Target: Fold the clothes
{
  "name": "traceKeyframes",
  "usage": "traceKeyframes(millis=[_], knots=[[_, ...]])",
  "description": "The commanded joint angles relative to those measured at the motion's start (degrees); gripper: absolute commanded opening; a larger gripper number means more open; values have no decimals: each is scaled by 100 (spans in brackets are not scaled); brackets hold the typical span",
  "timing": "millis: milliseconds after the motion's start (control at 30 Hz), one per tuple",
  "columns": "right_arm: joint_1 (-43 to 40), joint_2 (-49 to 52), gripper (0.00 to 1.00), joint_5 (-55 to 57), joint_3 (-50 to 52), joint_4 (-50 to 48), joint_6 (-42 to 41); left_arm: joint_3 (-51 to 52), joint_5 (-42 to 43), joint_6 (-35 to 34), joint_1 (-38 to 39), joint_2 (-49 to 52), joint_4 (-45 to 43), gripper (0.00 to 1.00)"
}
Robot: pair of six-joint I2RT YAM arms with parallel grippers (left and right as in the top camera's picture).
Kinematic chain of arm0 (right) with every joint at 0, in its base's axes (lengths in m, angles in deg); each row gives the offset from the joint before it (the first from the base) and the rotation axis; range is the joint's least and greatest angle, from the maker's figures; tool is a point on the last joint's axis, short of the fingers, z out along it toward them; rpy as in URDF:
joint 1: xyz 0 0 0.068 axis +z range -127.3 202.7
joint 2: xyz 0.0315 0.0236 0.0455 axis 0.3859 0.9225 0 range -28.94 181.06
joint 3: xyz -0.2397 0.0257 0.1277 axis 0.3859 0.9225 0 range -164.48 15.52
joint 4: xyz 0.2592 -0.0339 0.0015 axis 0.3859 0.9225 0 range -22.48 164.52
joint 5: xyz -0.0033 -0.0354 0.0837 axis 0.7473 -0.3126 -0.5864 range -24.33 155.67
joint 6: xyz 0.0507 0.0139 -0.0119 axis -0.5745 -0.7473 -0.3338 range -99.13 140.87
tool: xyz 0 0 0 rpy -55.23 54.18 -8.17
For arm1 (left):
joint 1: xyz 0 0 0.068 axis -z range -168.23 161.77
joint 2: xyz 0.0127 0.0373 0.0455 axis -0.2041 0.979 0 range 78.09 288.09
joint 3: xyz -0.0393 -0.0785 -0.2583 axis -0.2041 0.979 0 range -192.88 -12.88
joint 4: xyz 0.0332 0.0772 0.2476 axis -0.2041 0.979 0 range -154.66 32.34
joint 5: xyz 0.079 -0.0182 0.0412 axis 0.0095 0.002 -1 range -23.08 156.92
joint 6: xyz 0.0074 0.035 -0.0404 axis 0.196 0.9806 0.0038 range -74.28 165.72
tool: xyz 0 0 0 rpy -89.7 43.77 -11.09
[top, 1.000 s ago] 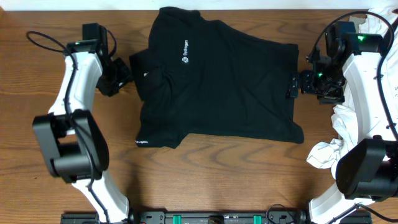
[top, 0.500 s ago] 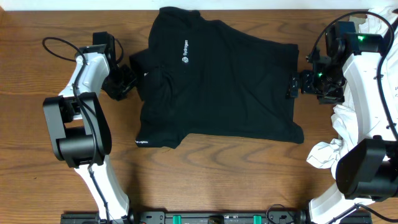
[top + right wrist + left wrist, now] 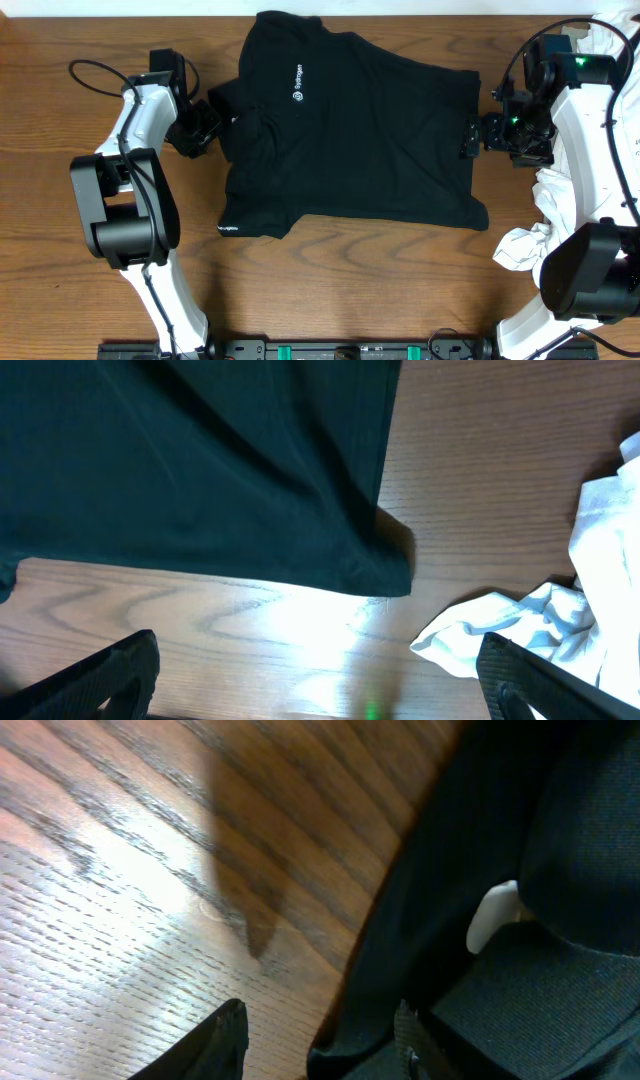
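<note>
Lying flat mid-surface [image 3: 330,290]: black shirt [image 3: 350,130], long axis left to right. Left hand [image 3: 215,128], fingers apart, straddles the collar edge, nothing clamped. Right hand [image 3: 470,137], fingers wide apart, sits just beside the opposite hem. The left hand is nearer.

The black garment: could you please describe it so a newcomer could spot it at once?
On the wooden table, look at the middle. The black garment lies spread there. Unlike the crumpled white cloths at the right edge, it is dark and bears small white lettering.
</note>
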Motion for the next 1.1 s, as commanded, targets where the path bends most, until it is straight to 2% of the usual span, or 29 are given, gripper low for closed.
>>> traceKeyframes(millis=[0,667,1067], knots=[[15,-22,99,-26,-70,-11,92,48,31,-26,46,68,-39,50],[15,-22,99,-26,-70,-11,92,197,-271,-26,232,68,-245,50],[15,-22,99,-26,-70,-11,92,586,-269,-203,232,68,-745,50]])
